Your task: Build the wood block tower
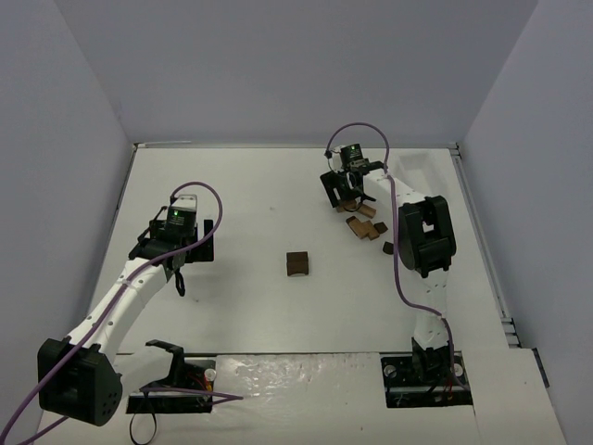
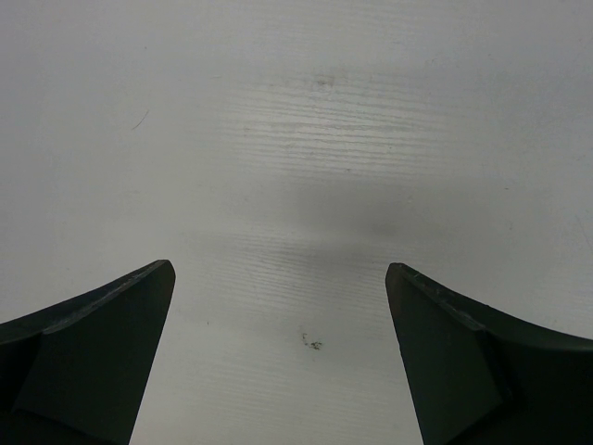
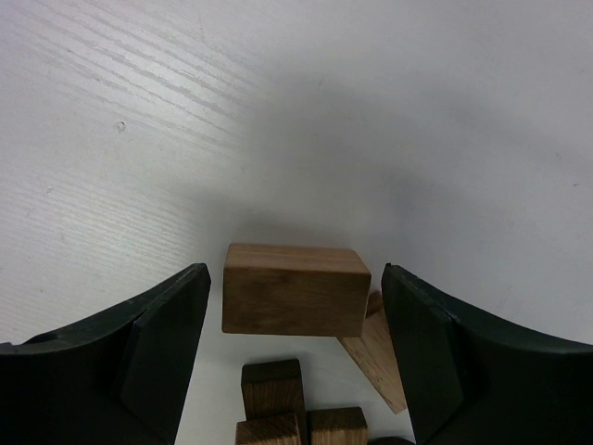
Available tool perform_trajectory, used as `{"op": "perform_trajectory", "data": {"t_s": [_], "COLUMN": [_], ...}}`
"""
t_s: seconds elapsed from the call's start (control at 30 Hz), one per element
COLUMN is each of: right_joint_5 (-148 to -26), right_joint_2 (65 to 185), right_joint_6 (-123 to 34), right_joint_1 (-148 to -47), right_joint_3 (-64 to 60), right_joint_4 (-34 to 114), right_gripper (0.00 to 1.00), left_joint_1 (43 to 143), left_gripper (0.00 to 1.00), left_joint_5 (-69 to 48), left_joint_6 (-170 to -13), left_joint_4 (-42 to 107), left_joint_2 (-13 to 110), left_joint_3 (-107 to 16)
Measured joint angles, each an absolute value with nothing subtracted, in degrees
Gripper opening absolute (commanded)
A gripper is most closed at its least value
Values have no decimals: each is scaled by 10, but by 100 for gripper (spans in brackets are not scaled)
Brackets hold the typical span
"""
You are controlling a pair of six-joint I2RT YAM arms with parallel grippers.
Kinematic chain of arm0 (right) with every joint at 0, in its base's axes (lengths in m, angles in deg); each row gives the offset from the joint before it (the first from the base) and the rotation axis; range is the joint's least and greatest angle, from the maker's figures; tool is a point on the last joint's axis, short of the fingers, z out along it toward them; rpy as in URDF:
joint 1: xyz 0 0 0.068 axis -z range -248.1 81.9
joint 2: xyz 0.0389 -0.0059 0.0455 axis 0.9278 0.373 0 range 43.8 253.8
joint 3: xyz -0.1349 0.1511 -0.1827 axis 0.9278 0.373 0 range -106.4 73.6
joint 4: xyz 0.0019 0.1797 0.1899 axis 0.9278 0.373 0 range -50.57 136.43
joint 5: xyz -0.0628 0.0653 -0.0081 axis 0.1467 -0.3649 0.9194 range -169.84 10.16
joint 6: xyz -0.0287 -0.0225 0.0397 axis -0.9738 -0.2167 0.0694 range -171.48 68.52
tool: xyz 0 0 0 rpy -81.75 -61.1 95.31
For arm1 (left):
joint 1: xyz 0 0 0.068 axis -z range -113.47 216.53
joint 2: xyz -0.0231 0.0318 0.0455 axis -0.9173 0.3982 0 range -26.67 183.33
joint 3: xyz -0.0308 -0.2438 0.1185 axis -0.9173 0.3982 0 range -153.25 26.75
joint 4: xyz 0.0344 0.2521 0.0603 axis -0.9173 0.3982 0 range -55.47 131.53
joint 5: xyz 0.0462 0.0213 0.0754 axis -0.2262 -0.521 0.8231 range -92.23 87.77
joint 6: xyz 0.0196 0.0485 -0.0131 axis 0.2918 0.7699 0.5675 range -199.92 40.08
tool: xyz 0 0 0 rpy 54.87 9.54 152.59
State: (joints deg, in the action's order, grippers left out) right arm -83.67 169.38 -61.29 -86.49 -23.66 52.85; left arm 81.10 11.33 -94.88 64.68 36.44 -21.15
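Observation:
The wood block tower [image 1: 297, 264] is a small dark brown stack standing alone mid-table. My right gripper [image 1: 345, 195] is open at the back right, its fingers either side of a tan block [image 3: 295, 289] with a gap on each side. In the right wrist view my right gripper [image 3: 295, 269] straddles that block, which leans on a thin tan piece [image 3: 375, 357]. A dark block [image 3: 271, 385] and tan blocks [image 3: 338, 425] lie just in front of it. My left gripper [image 1: 181, 264] is open and empty at the left, and the left wrist view [image 2: 280, 269] shows only bare table.
Several loose wooden blocks [image 1: 363, 224] lie scattered in front of the right gripper. A white tray [image 1: 422, 167] sits at the back right, partly hidden by the right arm. Grey walls close in the table on three sides.

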Motion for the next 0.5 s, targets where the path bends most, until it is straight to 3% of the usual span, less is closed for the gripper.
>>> {"op": "perform_trajectory", "data": {"t_s": [0.4,0.5], "right_joint_5": [-833,-833], "right_joint_2": [1694,1694], "right_joint_6": [-605,-603], "right_joint_1": [-865,-865], "right_joint_3": [-226,-221], "right_joint_4": [529,529], "right_gripper": [68,54], "left_joint_1": [811,811], "left_gripper": [97,97], "left_joint_5": [113,113], "left_joint_6": [-949,-949], "left_joint_4": [647,647], "left_joint_2": [364,364], "left_joint_3": [-212,-212]}}
